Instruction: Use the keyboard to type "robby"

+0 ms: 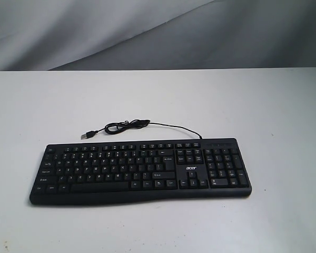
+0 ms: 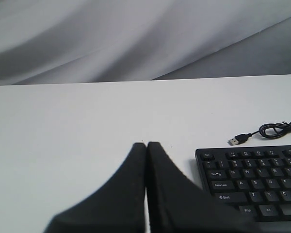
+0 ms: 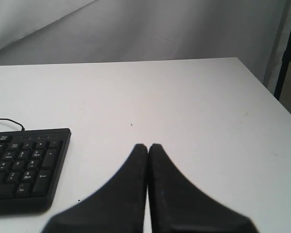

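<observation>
The black keyboard [image 1: 141, 169] with white legends and an "acer" logo lies flat on the white table [image 1: 158, 100], number pad to the right. Its thin cable [image 1: 127, 125] coils behind it and ends in a loose USB plug [image 1: 86, 135]. Neither arm shows in the exterior view. In the left wrist view my left gripper [image 2: 146, 145] is shut and empty, above bare table beside the keyboard [image 2: 254, 182] at its Esc end. In the right wrist view my right gripper [image 3: 148, 146] is shut and empty, beside the keyboard [image 3: 26, 167] at its number-pad end.
A grey cloth backdrop [image 1: 147, 31] hangs behind the table. The table's right edge [image 3: 264, 87] shows in the right wrist view, with a dark stand [image 3: 286, 53] beyond it. The USB plug [image 2: 237, 140] lies on the table behind the keyboard's left corner.
</observation>
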